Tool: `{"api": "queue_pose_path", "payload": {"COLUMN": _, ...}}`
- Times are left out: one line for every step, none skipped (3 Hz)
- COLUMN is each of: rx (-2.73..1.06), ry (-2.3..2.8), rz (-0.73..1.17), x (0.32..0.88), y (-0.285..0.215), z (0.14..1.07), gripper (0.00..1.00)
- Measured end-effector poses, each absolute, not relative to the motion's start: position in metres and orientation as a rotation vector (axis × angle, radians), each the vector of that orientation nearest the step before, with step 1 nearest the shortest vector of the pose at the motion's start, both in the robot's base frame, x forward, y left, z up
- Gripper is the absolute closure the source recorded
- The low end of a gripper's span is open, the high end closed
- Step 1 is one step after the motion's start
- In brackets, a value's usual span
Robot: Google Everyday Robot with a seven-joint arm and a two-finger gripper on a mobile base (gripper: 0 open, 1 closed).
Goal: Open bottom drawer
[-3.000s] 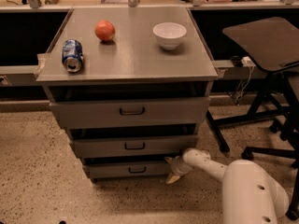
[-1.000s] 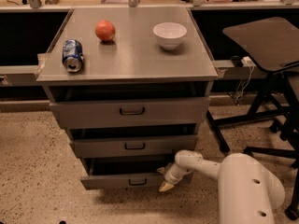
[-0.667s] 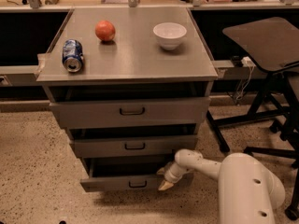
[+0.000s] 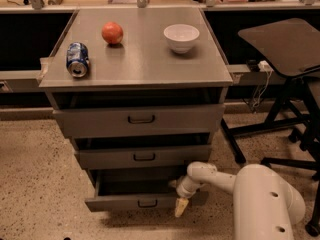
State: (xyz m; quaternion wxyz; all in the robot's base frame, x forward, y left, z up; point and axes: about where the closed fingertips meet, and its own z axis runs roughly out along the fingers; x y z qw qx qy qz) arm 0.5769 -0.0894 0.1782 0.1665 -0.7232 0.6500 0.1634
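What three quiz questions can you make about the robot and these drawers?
1. True or false: the bottom drawer is pulled open.
2. Where is the gripper? A: up high. B: at the bottom drawer's right front corner. C: far off to the left.
3. How many things sit on the cabinet's top?

Key: 1 true. 2 B. 3 three: a can, a red fruit and a bowl.

Glossy white rounded arm [image 4: 220,179], tan-tipped pincer [image 4: 181,206] (at bottom drawer's [image 4: 125,202] right corner)
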Motion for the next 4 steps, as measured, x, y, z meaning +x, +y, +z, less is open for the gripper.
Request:
{"api": "queue_pose_path", "payload": {"rx": -2.059, "ry": 1.850, "rz": 0.465, "x": 0.577, "y": -0.089, "z": 0.178, "gripper": 0.00}}
{"api": "queue_pose_path", "payload": {"rx": -2.103, "ry": 1.875, "rz": 0.489, "x": 0.561, "y": -0.082, "z": 0.169, "gripper": 0.07}}
{"api": "queue_pose_path", "payload": {"rx": -2.157, "ry": 1.894, "rz": 0.520, "x": 0.532, "y": -0.073, "z": 0.163, "gripper": 0.24}}
{"api": "queue_pose_path", "payload": {"rx": -2.197, "ry": 1.882, "rz": 0.539, "x": 0.495, "y": -0.064, "z": 0.170, "gripper": 0.26}}
